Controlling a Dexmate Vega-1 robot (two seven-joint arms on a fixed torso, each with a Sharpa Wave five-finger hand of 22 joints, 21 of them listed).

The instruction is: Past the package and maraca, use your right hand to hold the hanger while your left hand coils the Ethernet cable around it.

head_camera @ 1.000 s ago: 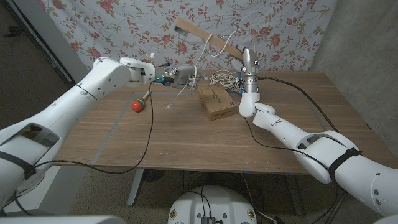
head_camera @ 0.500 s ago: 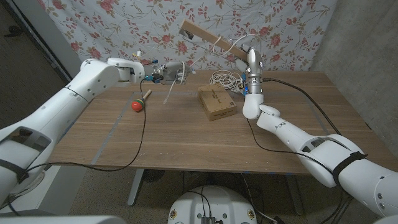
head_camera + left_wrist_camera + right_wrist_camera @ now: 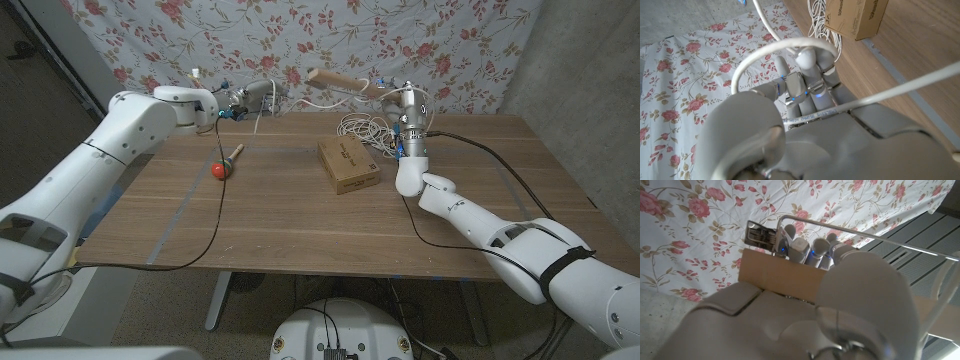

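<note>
The worktop (image 3: 300, 215) is a wooden board with long grain running side to side, its near edge straight and its surface evenly lit, with no hard shadows. Behind the worktop hangs a pale cloth (image 3: 440, 40) printed with red roses and green leaves, covering the wall across most of its width. Right of the cloth stands a bare grey wall (image 3: 585, 70). Left of the cloth a dark frame (image 3: 60, 60) slants down beside a shadowed opening. Under the worktop, a white leg (image 3: 218, 298) stands on a grey-brown floor (image 3: 160, 315).
</note>
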